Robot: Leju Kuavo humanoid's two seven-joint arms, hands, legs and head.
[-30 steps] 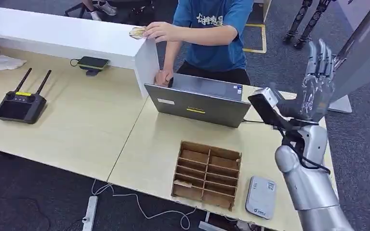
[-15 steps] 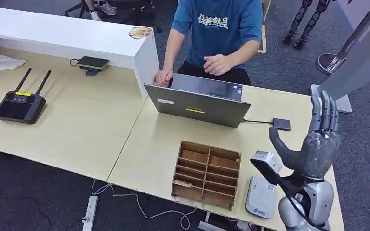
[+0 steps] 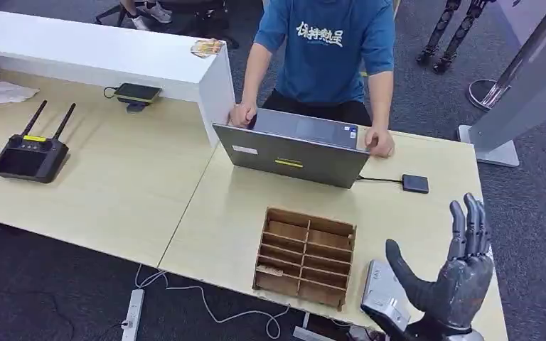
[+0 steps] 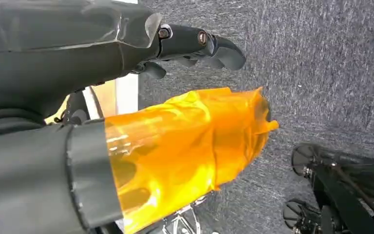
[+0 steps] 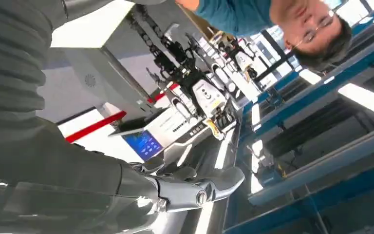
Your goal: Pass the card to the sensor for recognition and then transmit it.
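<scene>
1. The right hand (image 3: 455,280) stands upright at the near right corner of the table (image 3: 149,192), fingers straight and close together, thumb splayed to the left. It holds nothing.
2. Just left of that hand and partly behind it lies a flat grey device (image 3: 380,288), probably the sensor. No card rests on it.
3. In the left wrist view the left hand (image 4: 126,97) hangs over grey carpet. Its dark fingers (image 4: 199,44) are stretched out, and its thumb wears an orange film (image 4: 190,146). Nothing is held as far as I can tell, though the film hides part of the palm.
4. Left of the grey device sits an open cardboard box with dividers (image 3: 304,256), and beyond it a laptop (image 3: 291,153) on which a person in a blue shirt (image 3: 327,50) rests both hands.
5. The card (image 3: 206,47), a small yellowish item, lies on the right end of the white counter (image 3: 85,50) at the far left, well apart from both hands.
6. Judging from this, the task looks finished or nearly so: the card sits on the person's side and the right hand is empty. If instead a new round is starting, then fetching, scanning and handing over all remain. I cannot tell which.
7. At the far left of the table sit a black controller with 2 antennas (image 3: 28,153) and a dark phone (image 3: 136,92).
</scene>
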